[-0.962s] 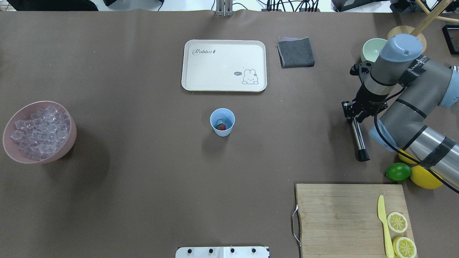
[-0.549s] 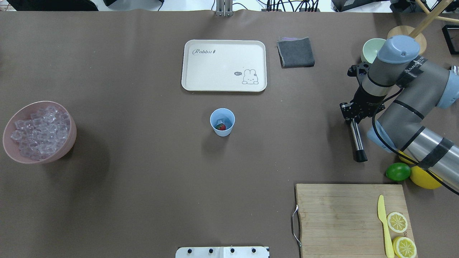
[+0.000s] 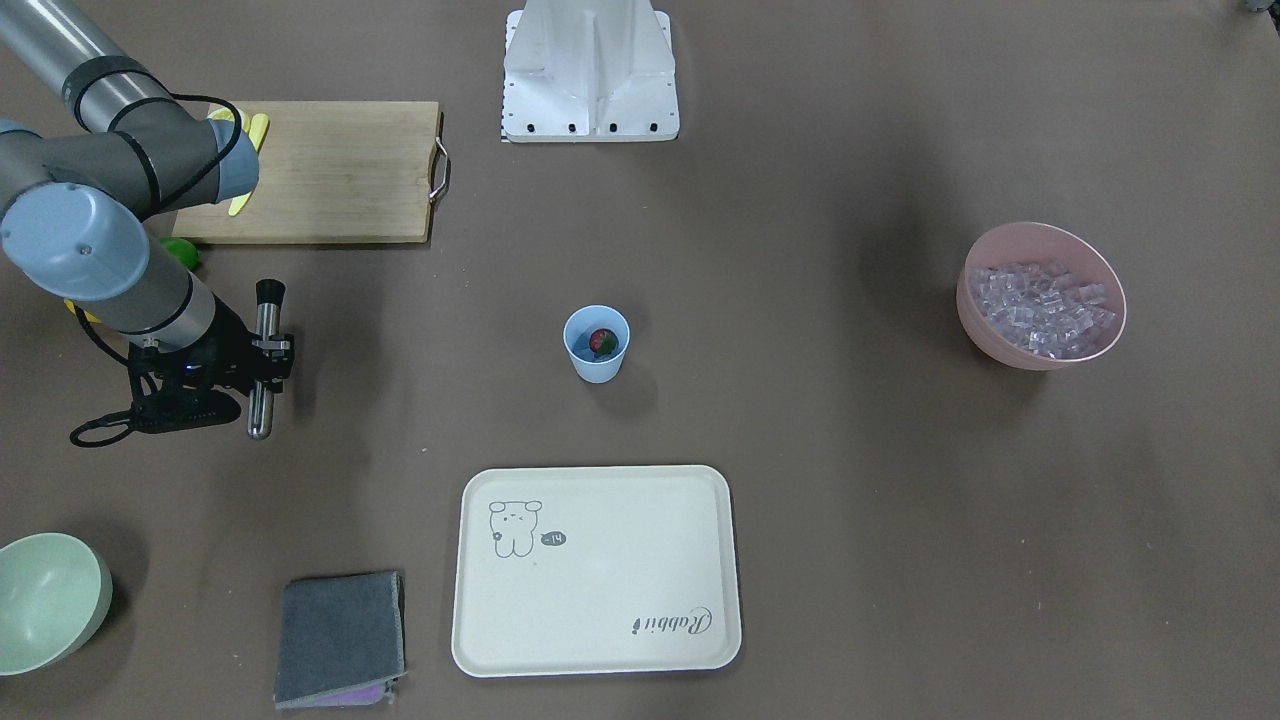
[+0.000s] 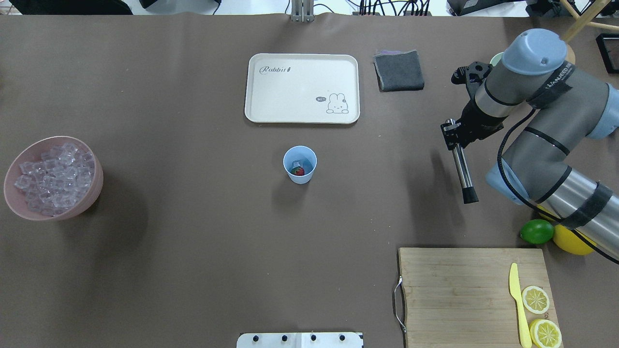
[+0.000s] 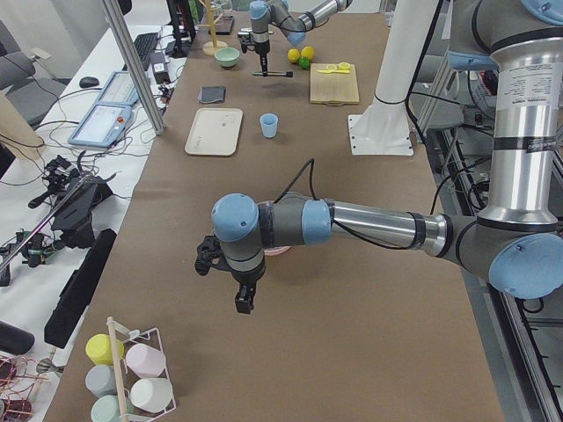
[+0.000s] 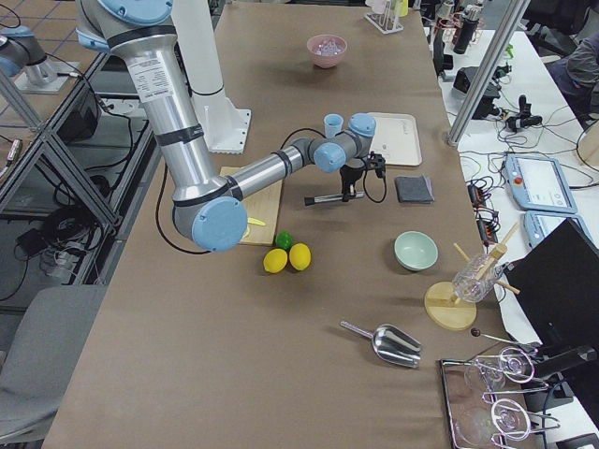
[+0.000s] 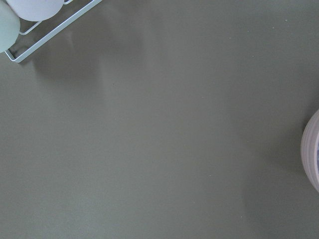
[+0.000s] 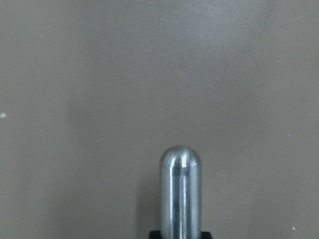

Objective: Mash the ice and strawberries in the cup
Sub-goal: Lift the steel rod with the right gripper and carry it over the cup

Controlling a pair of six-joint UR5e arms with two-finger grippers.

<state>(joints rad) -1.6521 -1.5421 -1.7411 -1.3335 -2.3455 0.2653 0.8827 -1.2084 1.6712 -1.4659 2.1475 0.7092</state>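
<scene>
The cup stands upright in the middle of the table, just on the robot's side of the cream tray. Down inside it the strawberry shows as a small red spot. A clear cube of ice seems to lie beside it, but it is too small and glassy to be sure. The rest of the ice fills the pink bowl far off on the robot's left. The right gripper has its jaws closed on a metal pestle, held near its bare steel end, roughly level and clear of the table, well apart from the cup. The right wrist camera catches only the rounded steel tip, with the fingers cut off at the bottom edge. The left gripper appears only in the view from the table's left end, dark and large, and how its jaws stand cannot be told. The right arm hides most of the green bowl from above, and part of a lemon beside the lime.
</scene>
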